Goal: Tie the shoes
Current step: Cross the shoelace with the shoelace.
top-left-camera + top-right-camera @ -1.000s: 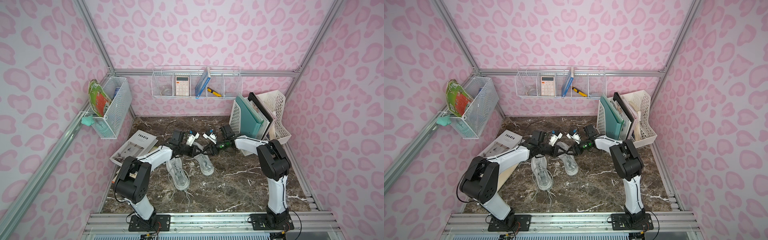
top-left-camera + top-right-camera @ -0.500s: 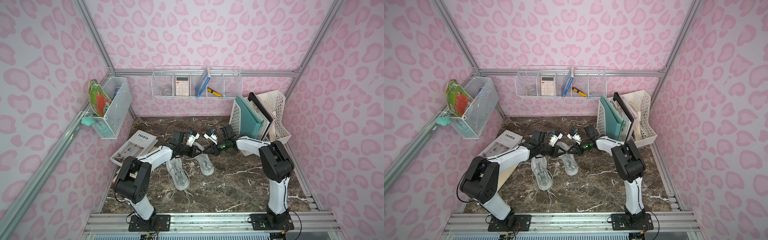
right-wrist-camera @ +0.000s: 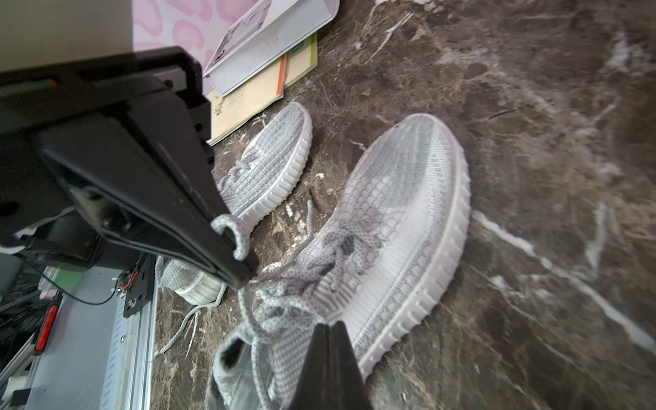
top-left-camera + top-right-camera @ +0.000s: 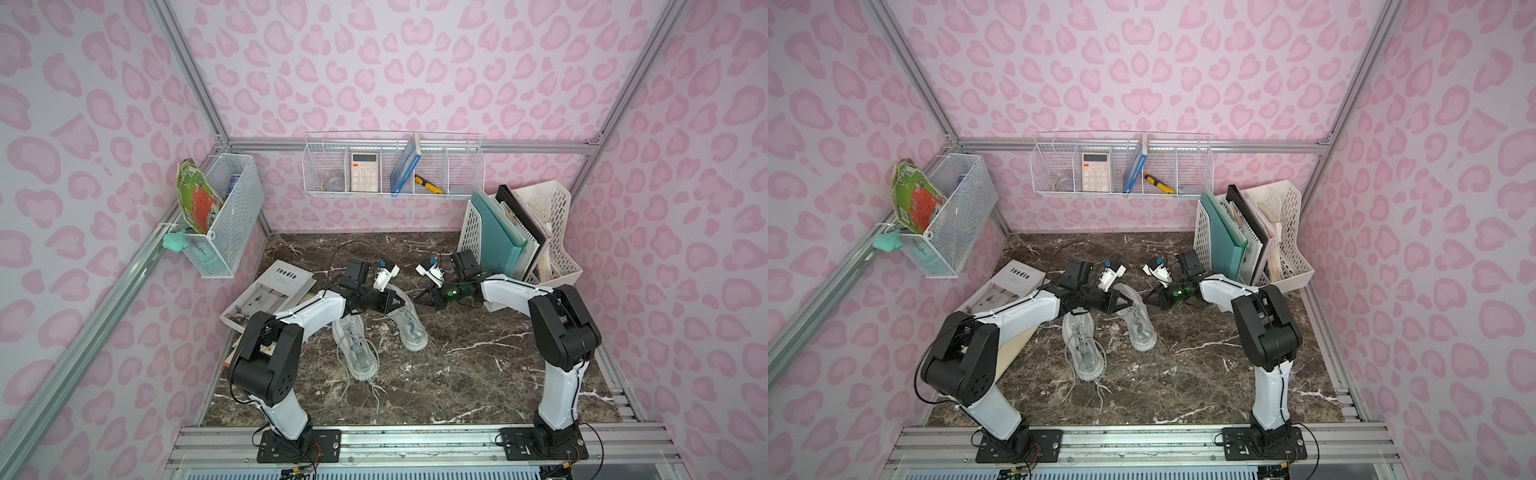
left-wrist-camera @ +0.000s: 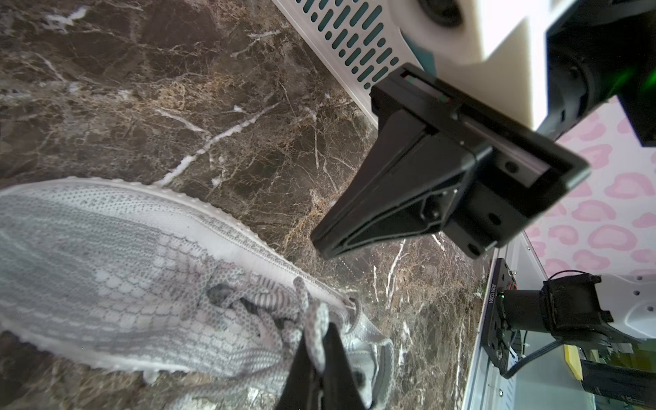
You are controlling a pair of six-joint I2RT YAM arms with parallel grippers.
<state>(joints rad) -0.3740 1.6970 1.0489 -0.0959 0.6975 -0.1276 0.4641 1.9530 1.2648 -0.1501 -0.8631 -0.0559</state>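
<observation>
Both shoes sit side by side on the marble bench between the arms. The action is on the shoe on the robot's right; the other shoe just lies there with loose laces trailing toward the front. The left claw is clamped on a loop of lace above the tongue. The right claw is pinched closed next to the lace tangle, but I can't see any lace in it, so I reckon it missed. My take: open up, catch the other strand low near the eyelets, then pull apart slow and level so the loop doesn't slip.
</observation>
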